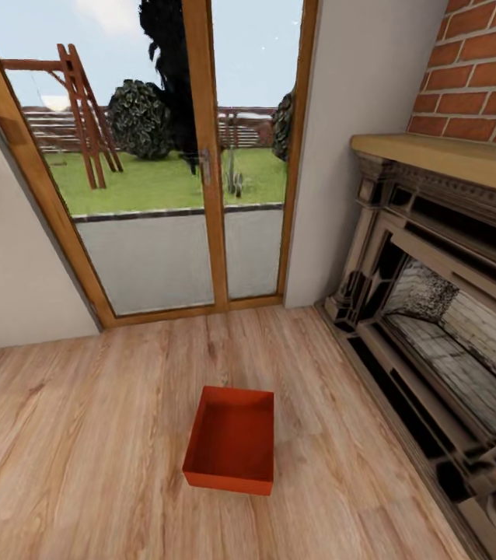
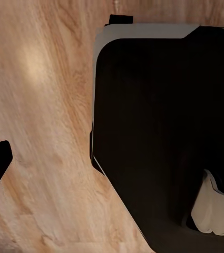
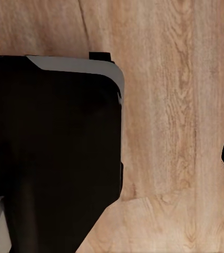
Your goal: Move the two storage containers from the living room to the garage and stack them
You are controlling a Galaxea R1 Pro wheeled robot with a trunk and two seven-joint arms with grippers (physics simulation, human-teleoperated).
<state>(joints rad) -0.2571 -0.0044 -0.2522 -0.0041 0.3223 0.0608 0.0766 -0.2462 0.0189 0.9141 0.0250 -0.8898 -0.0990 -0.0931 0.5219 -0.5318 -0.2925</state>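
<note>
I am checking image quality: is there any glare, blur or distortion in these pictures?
Head view: sharp, door frame lines bowed by the wide lens, orange bin evenly lit. Left wrist view: soft, pale glare patch on the wood floor. Right wrist view: soft, large dark robot body without detail.

Black base (image 2: 164, 132), grey-white rounded edging.

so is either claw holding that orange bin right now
No. The storage container sits alone on the wood floor, with no claw on it; whether the claws are open cannot be told.
</note>
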